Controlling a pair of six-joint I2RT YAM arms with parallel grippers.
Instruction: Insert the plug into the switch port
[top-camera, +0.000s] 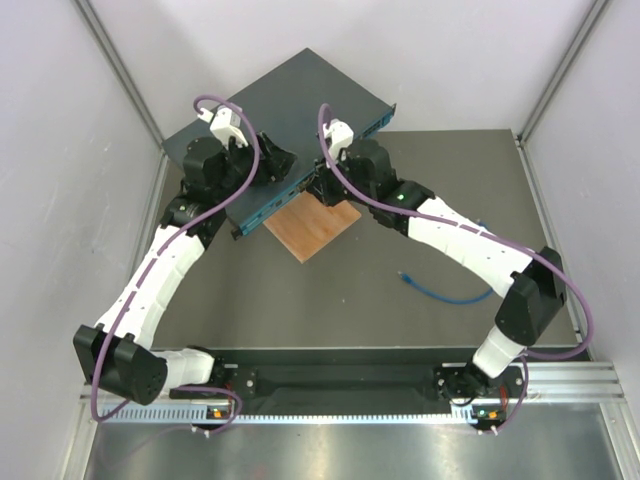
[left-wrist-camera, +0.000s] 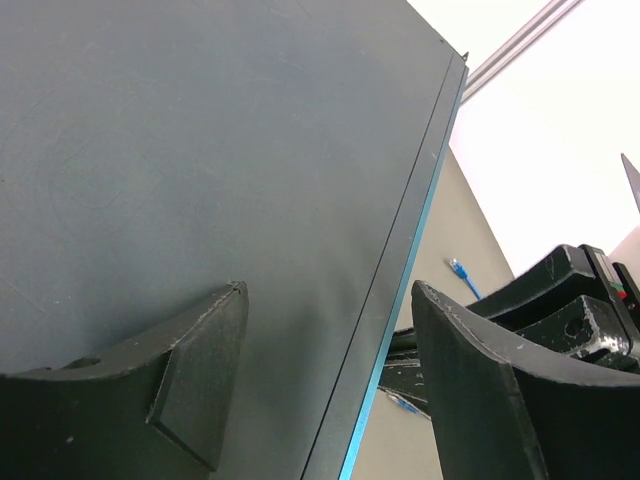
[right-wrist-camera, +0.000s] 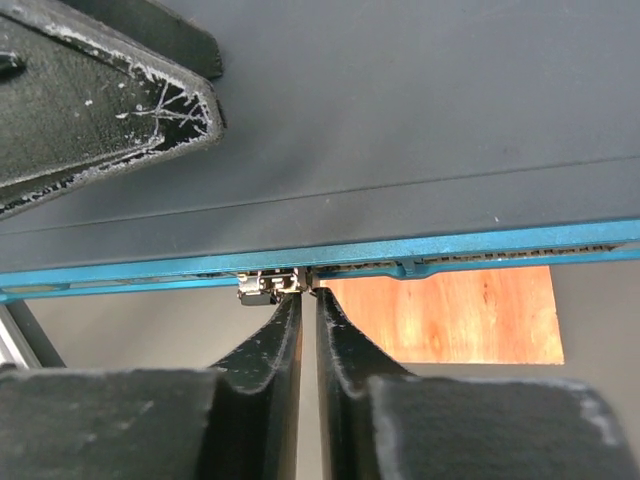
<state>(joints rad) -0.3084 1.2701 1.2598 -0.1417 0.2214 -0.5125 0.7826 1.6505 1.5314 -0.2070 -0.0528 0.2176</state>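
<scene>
1. Your left end effector stands wide apart and grips nothing. One finger sits over the dark top of the switch, and the other hangs over it too, short of its bright blue front edge.
2. Your right end effector is narrowed to a thin slit, with nothing visible between the fingers. Its tips are right at the switch's blue front face.
3. Just left of those tips, a small pale piece sits at the front face. You cannot tell from the wrist view what it is.
4. The plug lies on the counter, well apart from the switch and in neither end effector. Its blue cable curves away to the right and runs under your right forearm.
5. The switch sits turned at an angle, well above the far side of the counter, with its front face toward the arms.
6. The wooden square lies just in front of that face, below your right end effector.
</scene>
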